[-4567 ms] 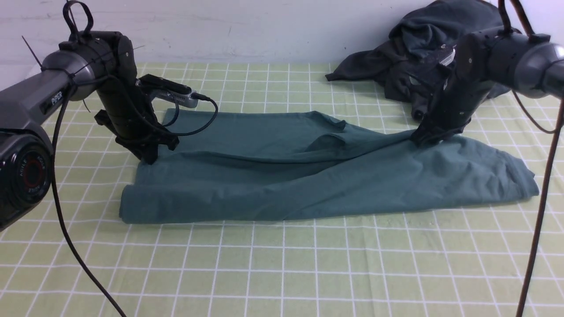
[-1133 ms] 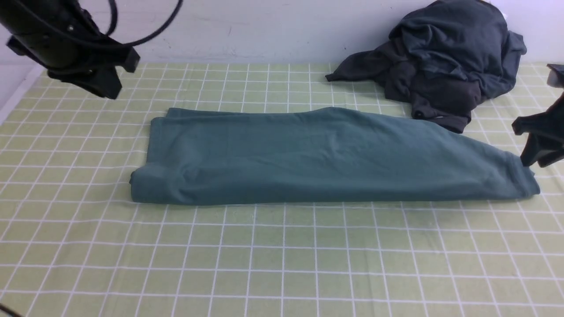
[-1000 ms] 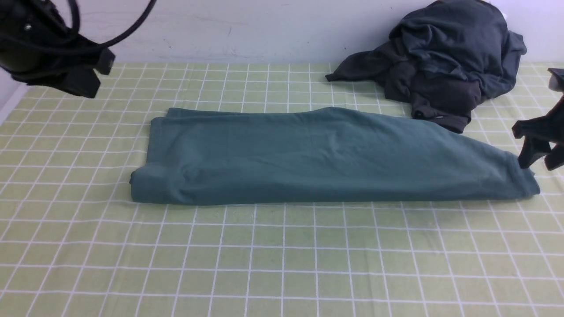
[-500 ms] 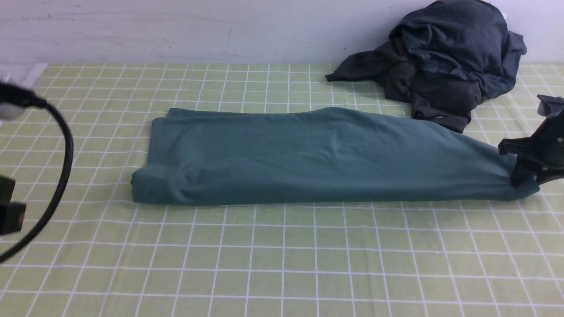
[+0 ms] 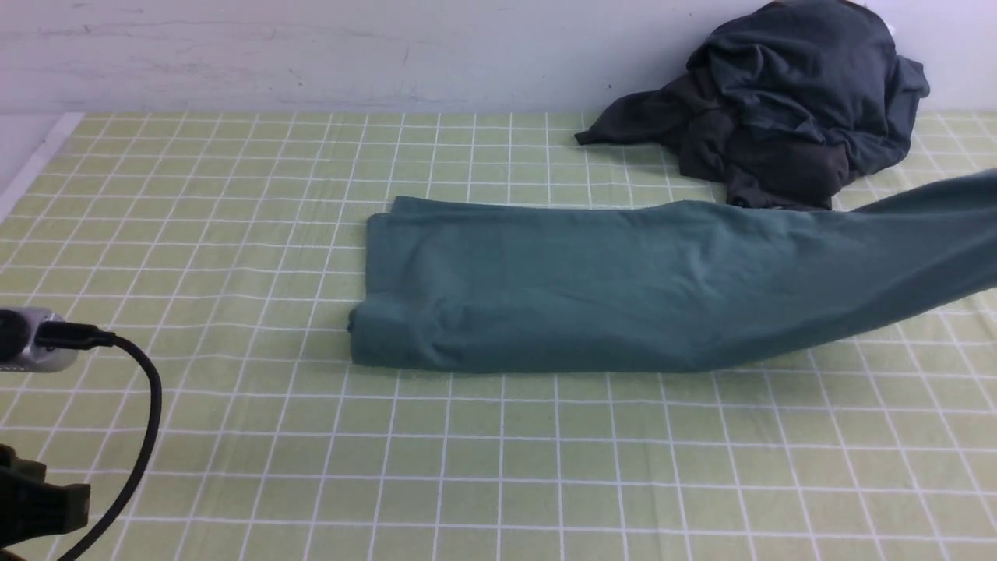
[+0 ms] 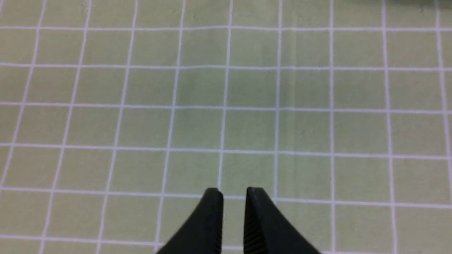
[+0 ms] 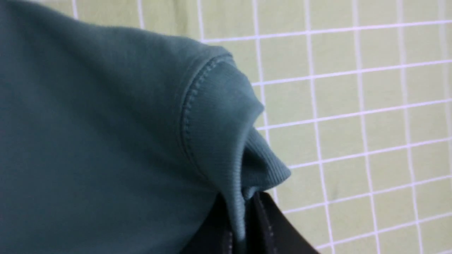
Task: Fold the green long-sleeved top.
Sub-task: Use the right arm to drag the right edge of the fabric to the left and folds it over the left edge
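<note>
A: Where does the green long-sleeved top (image 5: 561,288), of muted teal cotton, lie?
B: Across the pale green counter (image 5: 498,467) ruled with a white grid, from left of centre toward the right. Its right end is raised and passes out of the front view; its near left corner is bunched.
A: And the right gripper (image 7: 235,203)?
B: Its jaws are clamped on the garment's end, gathering the cloth between them. A stitched seam and a ribbed edge appear beside the grip.
A: The left gripper (image 6: 234,192)?
B: Its jaws stand slightly apart, a narrow gap between the tips, above bare counter. In the front view, part of the left arm (image 5: 35,343), with a looped black cable (image 5: 148,405), occupies the near left.
A: The dark mass?
B: A charcoal-grey heap of clothes (image 5: 787,101), at far right, before the whitish wall (image 5: 311,54). The top passes on its near side.
</note>
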Motion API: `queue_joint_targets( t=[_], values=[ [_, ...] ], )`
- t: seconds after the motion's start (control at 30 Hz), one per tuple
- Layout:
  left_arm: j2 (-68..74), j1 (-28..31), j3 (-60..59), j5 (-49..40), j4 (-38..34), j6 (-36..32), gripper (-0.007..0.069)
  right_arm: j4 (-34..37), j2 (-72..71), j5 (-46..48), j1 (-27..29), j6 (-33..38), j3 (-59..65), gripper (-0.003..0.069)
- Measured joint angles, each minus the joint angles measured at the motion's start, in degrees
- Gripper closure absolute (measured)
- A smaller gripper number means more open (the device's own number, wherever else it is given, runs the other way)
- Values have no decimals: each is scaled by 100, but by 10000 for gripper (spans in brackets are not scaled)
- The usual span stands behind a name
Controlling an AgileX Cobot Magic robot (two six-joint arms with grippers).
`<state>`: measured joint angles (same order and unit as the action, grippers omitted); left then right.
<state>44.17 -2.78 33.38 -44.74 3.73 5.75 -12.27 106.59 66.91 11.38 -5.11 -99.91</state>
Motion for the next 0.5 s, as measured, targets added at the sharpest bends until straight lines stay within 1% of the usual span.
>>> queue_joint_targets(
  t=[0.07,0.13,0.27,0.3,0.33,0.37,0.4,0.5],
  values=[
    [0,0,0,13,-94,-5,542,61,-264,0,-140,-106,0,631],
    [0,0,-10,100,-293,-17,542,316,-615,-138,-612,-162,-27,631],
    [0,0,-10,170,-373,-24,542,797,-711,-618,-1788,-165,-52,631],
    [0,0,-10,177,-373,-24,542,891,-622,-771,-2179,-172,-52,631],
    [0,0,-10,182,-423,-24,542,933,-538,-955,-2430,-180,-52,631],
    [0,0,-10,182,-423,-24,542,950,-489,-996,-2491,-180,-52,631],
    [0,0,-10,188,-466,-24,542,990,-263,-1314,-2940,-202,-71,631],
    [0,0,-10,242,-485,-24,542,1086,317,-1682,-3596,-287,-354,631]
  ],
)
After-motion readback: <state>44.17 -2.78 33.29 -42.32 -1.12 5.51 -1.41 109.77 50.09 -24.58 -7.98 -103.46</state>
